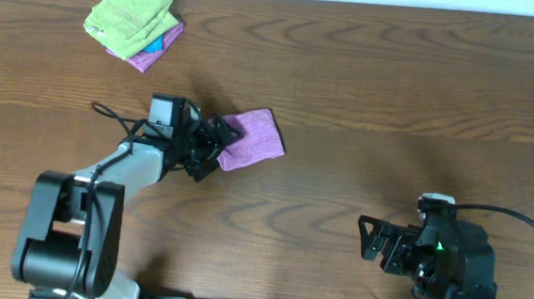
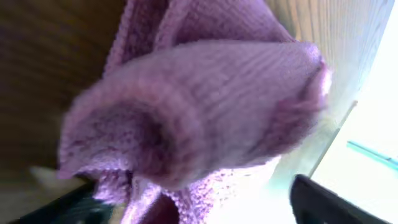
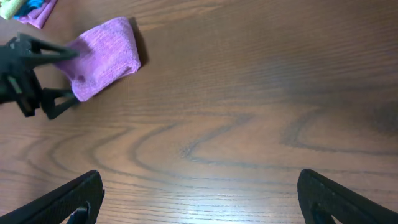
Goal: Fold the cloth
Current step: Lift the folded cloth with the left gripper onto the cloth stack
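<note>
the left tool (image 1: 217, 147) is closing on the edge of the folded purple cloth (image 1: 257, 136), mid-worktop (image 1: 393, 102). the right tool (image 1: 371, 242) rests released, well apart. dragging after the pinch could bunch the cloth or undo its fold.

Our left arm reaches far and rightward, left gripper (image 1: 218, 148) closing on the purple cloth (image 1: 254, 137). Our right gripper (image 1: 371, 242) sits near right, pointing left, jaws spread wide.
</note>
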Motion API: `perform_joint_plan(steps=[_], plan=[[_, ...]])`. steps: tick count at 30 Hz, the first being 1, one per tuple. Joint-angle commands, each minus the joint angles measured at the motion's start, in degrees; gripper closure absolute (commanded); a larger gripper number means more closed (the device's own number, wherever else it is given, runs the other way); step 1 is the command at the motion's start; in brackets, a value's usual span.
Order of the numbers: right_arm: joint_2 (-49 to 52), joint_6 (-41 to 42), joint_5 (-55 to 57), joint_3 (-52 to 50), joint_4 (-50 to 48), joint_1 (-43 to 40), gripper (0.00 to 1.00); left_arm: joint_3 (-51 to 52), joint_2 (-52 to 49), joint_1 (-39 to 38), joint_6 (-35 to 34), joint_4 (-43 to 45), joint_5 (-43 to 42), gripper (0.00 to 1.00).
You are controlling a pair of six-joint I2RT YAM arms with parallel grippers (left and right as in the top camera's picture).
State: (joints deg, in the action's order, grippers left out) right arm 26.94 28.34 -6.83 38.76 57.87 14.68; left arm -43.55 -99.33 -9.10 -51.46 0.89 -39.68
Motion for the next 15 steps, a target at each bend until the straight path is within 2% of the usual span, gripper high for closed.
perform_joint_plan(steps=[1, 2, 3, 5, 6, 11, 15], plan=[[-0.26, 0.98, -0.26, -0.42, 0.04, -0.46, 0.01, 2.25, -4.74, -1.66, -0.42, -0.57, 10.78, 0.25], [-0.26, 0.98, -0.26, -0.42, 0.04, -0.46, 0.01, 2.25, -4.83, -1.99, -0.26, -0.37, 12.90, 0.36], [-0.26, 0.98, -0.26, -0.42, 0.04, -0.46, 0.01, 2.25, -4.83, -2.19, 0.79, 0.39, 14.36, 0.55], [-0.26, 0.98, -0.26, -0.42, 0.04, -0.46, 0.01, 2.25, -4.83, -2.19, 2.01, 1.92, 14.62, 0.85], [-0.26, 0.98, -0.26, -0.42, 0.04, -0.46, 0.01, 2.25, -4.83, -2.19, 2.03, 2.60, 14.62, 0.94], [-0.26, 0.98, -0.26, -0.42, 0.04, -0.44, 0.01, 1.64, -4.79, -2.19, 2.16, 7.28, 12.98, 0.94], [-0.26, 0.98, -0.26, -0.42, 0.04, -0.46, 0.01, -4.02, -3.89, -2.16, 1.70, 8.41, 10.23, 0.94]])
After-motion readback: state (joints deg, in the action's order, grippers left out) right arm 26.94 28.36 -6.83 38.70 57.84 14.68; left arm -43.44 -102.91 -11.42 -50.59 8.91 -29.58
